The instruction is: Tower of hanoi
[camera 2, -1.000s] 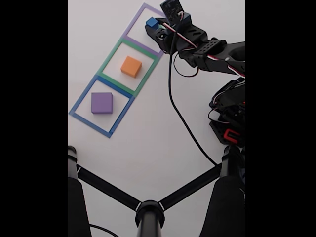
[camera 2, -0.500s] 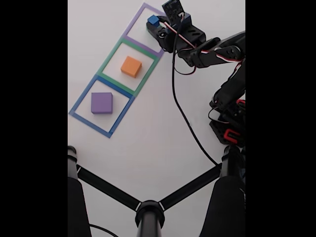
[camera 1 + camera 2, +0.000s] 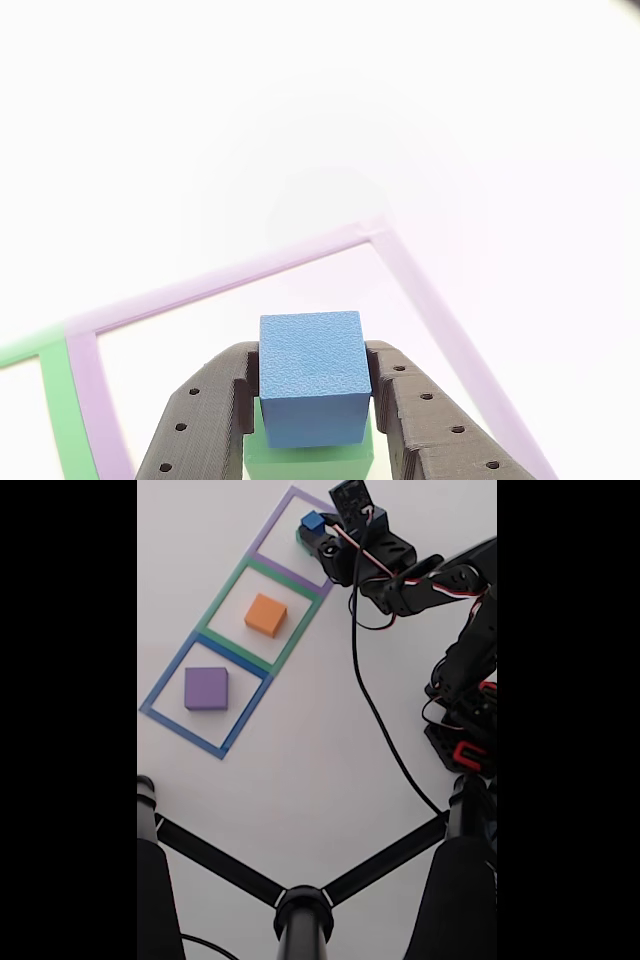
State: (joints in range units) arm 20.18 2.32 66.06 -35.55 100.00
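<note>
My gripper is shut on the small blue cube; its dark fingers press both sides. The cube rests on or just above the green cube, whose top edge shows below it. In the fixed view the gripper holds the blue cube inside the purple taped square, with a sliver of the green cube under it. The orange block lies in the green taped square. The flat purple block lies in the blue taped square.
The arm's base stands at the right edge, and a black cable trails across the white table. Black tripod legs cross the bottom of the fixed view. Purple tape and green tape frame the cubes in the other view.
The gripper with the blue cube has shifted slightly toward the far corner of the purple square, and the arm's elbow has folded back. A bit of green now shows beneath the cube.
</note>
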